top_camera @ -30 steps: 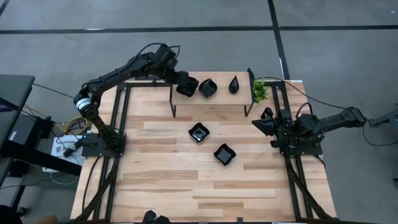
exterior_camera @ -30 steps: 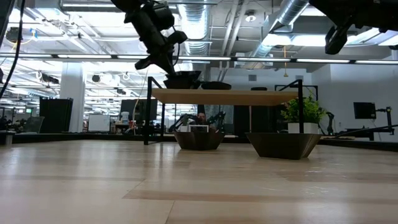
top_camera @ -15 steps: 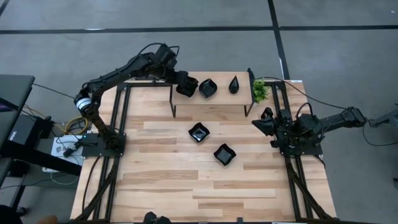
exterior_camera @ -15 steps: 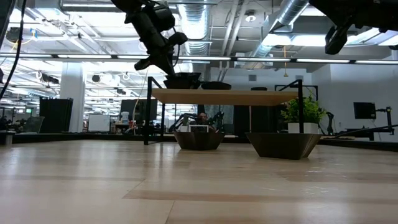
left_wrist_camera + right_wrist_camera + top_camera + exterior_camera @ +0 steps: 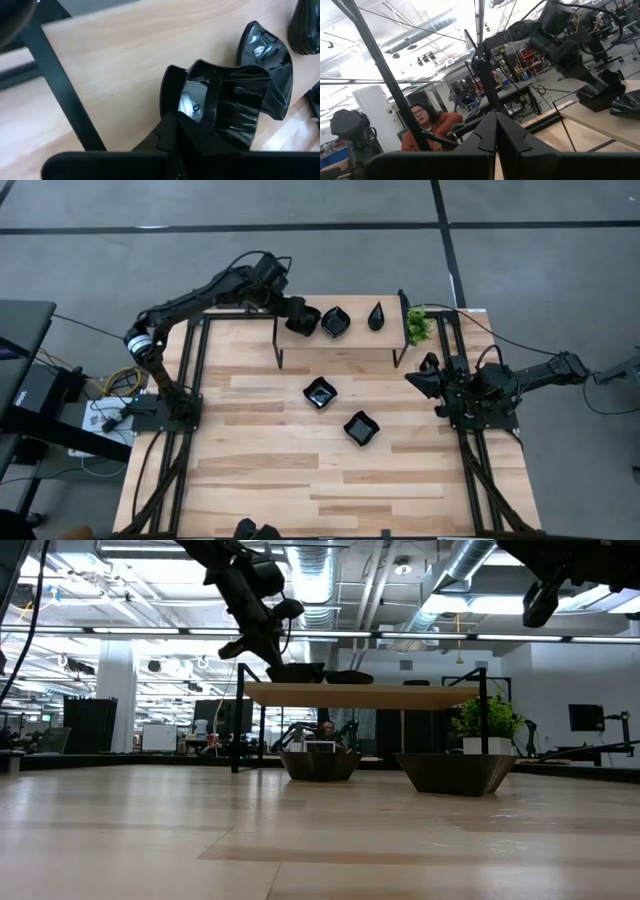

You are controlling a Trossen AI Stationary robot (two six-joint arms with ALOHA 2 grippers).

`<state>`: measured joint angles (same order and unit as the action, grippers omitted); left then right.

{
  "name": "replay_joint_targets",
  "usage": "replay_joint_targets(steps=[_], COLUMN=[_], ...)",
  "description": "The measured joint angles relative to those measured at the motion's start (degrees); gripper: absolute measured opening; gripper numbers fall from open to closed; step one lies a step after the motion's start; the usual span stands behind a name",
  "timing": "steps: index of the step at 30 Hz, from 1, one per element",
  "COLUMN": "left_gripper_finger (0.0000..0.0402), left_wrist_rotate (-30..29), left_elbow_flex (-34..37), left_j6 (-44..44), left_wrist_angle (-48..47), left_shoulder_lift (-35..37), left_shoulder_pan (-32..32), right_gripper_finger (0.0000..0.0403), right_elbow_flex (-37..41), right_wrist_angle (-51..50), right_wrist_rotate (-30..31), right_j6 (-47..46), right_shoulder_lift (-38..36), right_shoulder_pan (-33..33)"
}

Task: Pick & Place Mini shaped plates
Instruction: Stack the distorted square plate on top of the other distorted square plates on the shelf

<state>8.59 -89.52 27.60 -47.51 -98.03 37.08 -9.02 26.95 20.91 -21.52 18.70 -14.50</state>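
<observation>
Small black plates are in sight: several, partly stacked, up on the raised wooden shelf (image 5: 340,335) and two down on the table (image 5: 260,460). On the shelf, the first plate (image 5: 300,318) sits between the fingers of the left gripper (image 5: 293,317) at the shelf's near-left end. The second plate (image 5: 334,321) lies just beside it on the far side from the arm. A stack of teardrop-shaped plates stands further along, near the green plant (image 5: 417,326).

In the left wrist view the left gripper's fingers are closed on the rim of the first plate (image 5: 220,107), which sits in another plate on the shelf board.

The two table plates (image 5: 320,392) and (image 5: 361,427) lie well apart from both grippers.

The right gripper (image 5: 424,374) waits at the table's right edge, fingers pressed together, holding nothing.
</observation>
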Motion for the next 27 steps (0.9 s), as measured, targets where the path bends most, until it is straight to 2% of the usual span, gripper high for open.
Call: replay_joint_targets(steps=[13,20,24,27], left_gripper_finger=[0.0077,0.0092,0.0092,0.0092], left_wrist_rotate=[0.01,0.28,0.21,-0.07], left_elbow_flex=[0.00,0.04,0.04,0.04], left_j6=[-0.45,-0.39,-0.14,0.15], left_wrist_angle=[-0.03,-0.10,-0.19,-0.21], left_shoulder_lift=[0.56,5.24,10.02,12.54], left_shoulder_pan=[-0.02,-0.07,-2.89,-8.10], right_gripper_finger=[0.0000,0.0000,0.0000,0.0000], right_elbow_flex=[0.00,0.00,0.00,0.00], right_wrist_angle=[-0.04,-0.04,-0.04,-0.04], right_wrist_rotate=[0.11,0.09,0.09,0.09], right_j6=[0.02,0.00,0.02,0.00], right_shoulder_lift=[-0.01,-0.02,-0.01,0.00], right_shoulder_pan=[0.00,0.00,0.00,0.00])
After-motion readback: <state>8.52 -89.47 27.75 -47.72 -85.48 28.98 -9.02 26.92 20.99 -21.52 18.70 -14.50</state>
